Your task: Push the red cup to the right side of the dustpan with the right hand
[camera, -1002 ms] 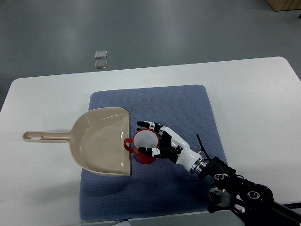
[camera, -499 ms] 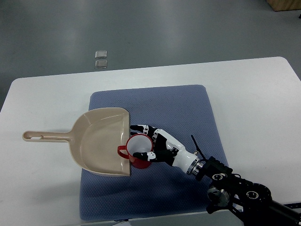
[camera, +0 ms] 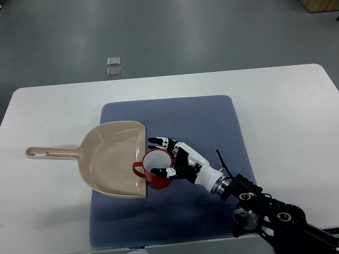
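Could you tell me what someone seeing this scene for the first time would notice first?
The red cup stands out most, bright against the blue mat, right at the open edge of the beige dustpan, its handle over the pan's lip. The right hand, black and white, cups it from the right, fingers around its rim. Everything sits on a white table.

I see a red cup (camera: 157,168) with a white inside, a beige dustpan (camera: 109,159) at its nine o'clock, a dotted blue mat (camera: 201,119) on the white table (camera: 286,116), and my white-and-black right hand (camera: 177,159).
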`<state>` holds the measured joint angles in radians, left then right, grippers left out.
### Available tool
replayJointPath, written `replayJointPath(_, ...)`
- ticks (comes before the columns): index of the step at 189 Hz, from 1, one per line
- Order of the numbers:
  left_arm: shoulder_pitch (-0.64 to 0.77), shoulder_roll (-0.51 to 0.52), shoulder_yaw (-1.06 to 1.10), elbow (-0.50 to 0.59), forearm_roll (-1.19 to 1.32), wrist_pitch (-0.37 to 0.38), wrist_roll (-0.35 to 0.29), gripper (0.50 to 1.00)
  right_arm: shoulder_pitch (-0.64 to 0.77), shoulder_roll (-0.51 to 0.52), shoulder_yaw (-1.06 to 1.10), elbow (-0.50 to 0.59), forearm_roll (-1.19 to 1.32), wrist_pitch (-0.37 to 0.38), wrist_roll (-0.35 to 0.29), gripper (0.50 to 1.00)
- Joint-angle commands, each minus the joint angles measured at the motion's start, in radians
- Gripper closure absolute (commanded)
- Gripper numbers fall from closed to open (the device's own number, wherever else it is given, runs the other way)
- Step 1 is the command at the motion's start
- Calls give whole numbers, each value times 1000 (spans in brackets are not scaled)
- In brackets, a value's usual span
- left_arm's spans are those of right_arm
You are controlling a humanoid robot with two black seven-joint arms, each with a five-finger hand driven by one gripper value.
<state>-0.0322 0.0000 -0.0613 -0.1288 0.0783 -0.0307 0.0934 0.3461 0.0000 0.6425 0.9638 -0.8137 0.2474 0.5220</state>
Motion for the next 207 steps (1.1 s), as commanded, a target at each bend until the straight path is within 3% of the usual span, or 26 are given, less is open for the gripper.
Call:
replayJointPath(1,0,0,0,0,0,0,0,500,4,0,5,0,1,1,0,572)
replayJointPath(153,0,0,0,0,0,0,0,500,59,0,132,-16,71,1,1,572)
replayJointPath(184,0,0,0,0,0,0,0,500,139,-66,132,-50,197,-37,-5,572)
replayJointPath(207,0,0,0,0,0,0,0,500,212,-121,134,-76,334,-46,-54,572)
